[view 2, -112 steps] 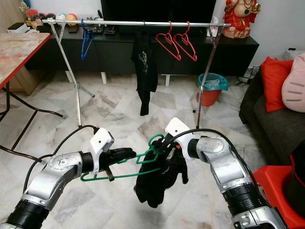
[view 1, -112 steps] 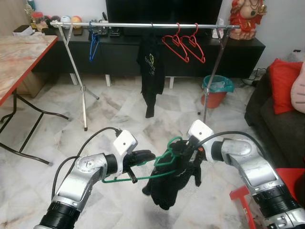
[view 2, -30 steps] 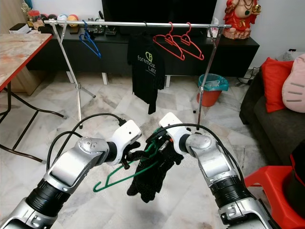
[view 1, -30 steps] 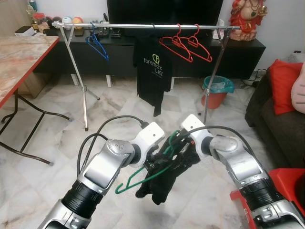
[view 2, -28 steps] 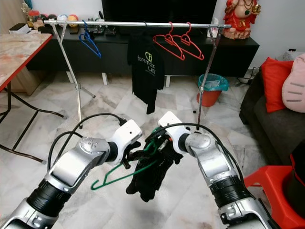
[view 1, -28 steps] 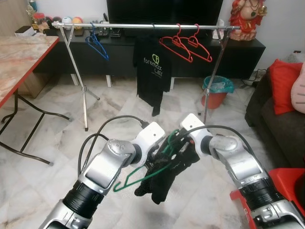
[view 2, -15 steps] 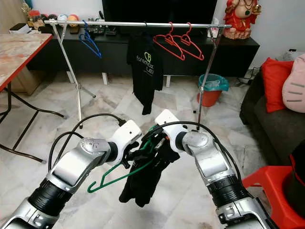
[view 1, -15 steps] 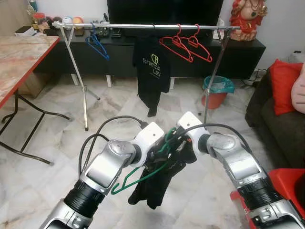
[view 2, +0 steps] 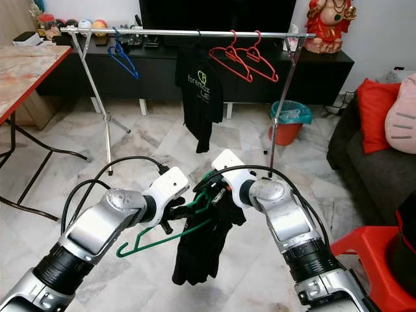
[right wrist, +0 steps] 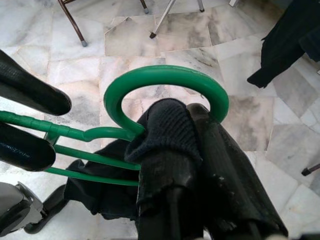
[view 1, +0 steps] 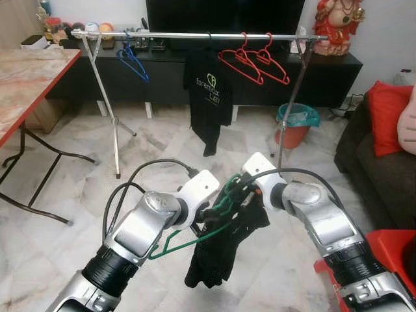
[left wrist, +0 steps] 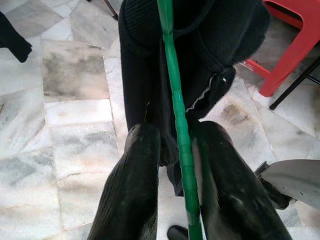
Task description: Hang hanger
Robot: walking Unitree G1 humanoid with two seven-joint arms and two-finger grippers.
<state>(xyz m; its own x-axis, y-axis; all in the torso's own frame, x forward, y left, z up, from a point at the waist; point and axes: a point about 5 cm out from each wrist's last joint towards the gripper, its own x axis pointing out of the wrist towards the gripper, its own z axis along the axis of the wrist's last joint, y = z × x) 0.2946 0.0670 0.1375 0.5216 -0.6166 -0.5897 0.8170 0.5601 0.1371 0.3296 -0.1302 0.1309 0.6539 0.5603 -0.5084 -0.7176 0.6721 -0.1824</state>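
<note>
Clothes rail (view 1: 195, 34) standing across back, carrying black T-shirt (view 1: 209, 97), red hangers (view 1: 253, 60), blue hanger (view 1: 132, 60). Black garment (view 1: 218, 250) drooping off green hanger (view 1: 195, 237), hiding hanger's middle. Left gripper (left wrist: 175, 150) standing open, hanger's bar between both fingers. Right gripper (right wrist: 192, 145) sitting at hanger's hook; fingers wrapped in cloth, grip unclear. Hanger hanging mid-air over marble floor (view 1: 58, 195), well short of rail.

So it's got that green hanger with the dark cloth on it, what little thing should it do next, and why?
Probably close the left gripper on the hanger's bar. The left gripper is still open around the green hanger, the dark garment droops from it, and the rail stands well across the floor.
</note>
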